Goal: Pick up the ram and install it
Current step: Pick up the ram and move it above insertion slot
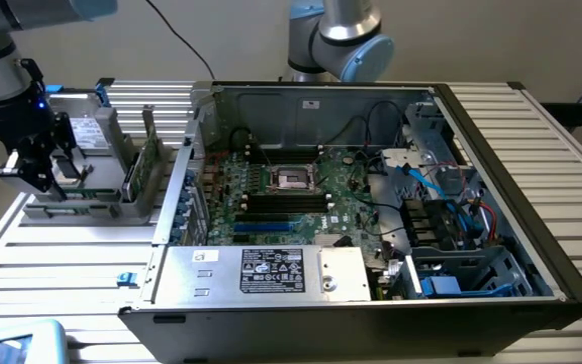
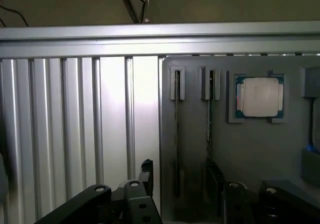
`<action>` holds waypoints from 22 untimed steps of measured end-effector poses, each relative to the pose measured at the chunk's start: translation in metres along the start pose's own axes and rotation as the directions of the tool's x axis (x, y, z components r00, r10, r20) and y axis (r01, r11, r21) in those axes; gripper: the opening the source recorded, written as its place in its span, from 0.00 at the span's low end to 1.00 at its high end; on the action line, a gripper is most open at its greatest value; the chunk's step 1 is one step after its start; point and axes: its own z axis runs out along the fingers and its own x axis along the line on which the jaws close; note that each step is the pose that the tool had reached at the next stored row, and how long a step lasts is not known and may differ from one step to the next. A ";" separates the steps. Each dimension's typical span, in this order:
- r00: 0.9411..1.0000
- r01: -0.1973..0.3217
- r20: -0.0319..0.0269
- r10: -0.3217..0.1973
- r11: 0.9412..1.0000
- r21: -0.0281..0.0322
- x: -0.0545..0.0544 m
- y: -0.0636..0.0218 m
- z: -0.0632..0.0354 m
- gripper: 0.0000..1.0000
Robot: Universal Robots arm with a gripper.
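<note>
Two thin ram sticks stand on edge in slots of a grey holder [image 2: 195, 149]. One ram stick [image 2: 177, 134] runs between my fingertips. The other ram stick [image 2: 210, 119] lies beside it, close to one finger [image 2: 215, 176]. My gripper [image 2: 180, 179] is open, its jaws either side of the first stick and not touching it. In the exterior view the gripper [image 1: 36, 173] hangs low over the holder [image 1: 89, 205] at that view's left, where a green ram edge [image 1: 94, 194] shows. The motherboard's black ram slots [image 1: 286, 201] lie inside the open computer case [image 1: 372, 189].
A square silver processor chip [image 2: 259, 96] sits in a pocket of the holder. A taller green expansion card [image 1: 149, 163] stands upright in the holder, on the side near the case. A second robot arm [image 1: 336, 38] stands behind the case. The ribbed aluminium table [image 1: 58, 258] surrounds everything.
</note>
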 end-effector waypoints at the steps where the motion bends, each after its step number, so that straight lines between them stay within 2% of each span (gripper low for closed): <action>1: 1.000 0.000 0.000 0.000 1.000 0.000 0.000 -0.0001 0.0018 0.54; 16: 1.000 -0.005 0.000 0.005 1.000 0.000 0.000 -0.0008 0.0289 0.54; 22: 1.000 -0.005 0.000 0.005 1.000 0.000 0.000 -0.0009 0.0357 0.54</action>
